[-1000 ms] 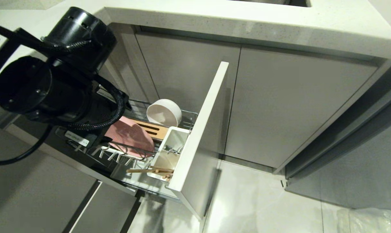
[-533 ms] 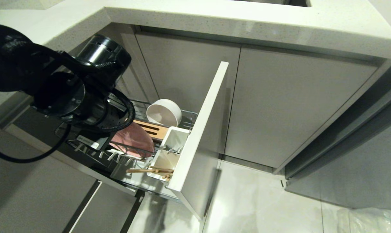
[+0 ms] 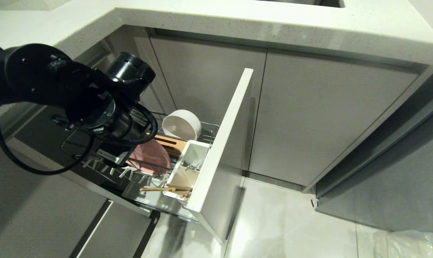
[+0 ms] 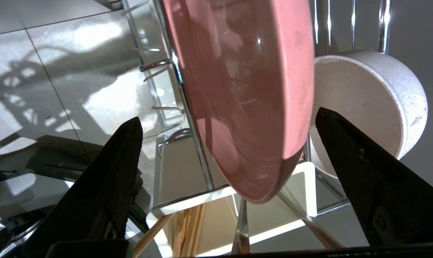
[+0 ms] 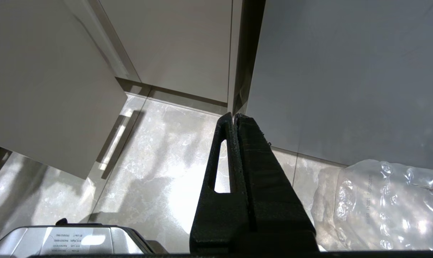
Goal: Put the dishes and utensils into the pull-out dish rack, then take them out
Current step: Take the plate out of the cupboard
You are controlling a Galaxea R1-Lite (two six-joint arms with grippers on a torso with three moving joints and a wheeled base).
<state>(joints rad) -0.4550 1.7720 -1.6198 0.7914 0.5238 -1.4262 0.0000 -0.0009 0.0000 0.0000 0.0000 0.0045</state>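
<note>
Plate (image 4: 252, 93) stands on edge in the rack (image 3: 187, 134), between the wires, its long axis running from the front panel back under the left gripper; the bowl (image 3: 181, 124) sits at about 1 o'clock from it in the head view. Left gripper (image 4: 227, 150) straddles the plate's rim, fingers (image 4: 112, 172) spread wide and clear of both faces, holding nothing. Chopsticks (image 3: 166, 188) at 5 o'clock, in the caddy (image 3: 187, 161). Right gripper (image 5: 234, 123) parked over the floor, closed, far off; left arm is nearer.

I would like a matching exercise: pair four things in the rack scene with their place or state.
1. pink plate
2. white bowl
3. chopsticks
4. left gripper

a. open, one finger on each side of the plate's rim
b. sticking out of the utensil caddy
c. standing on edge in the rack
d. tipped on its side at the rack's cabinet end

Pairs: 1-c, 2-d, 3-b, 4-a
</note>
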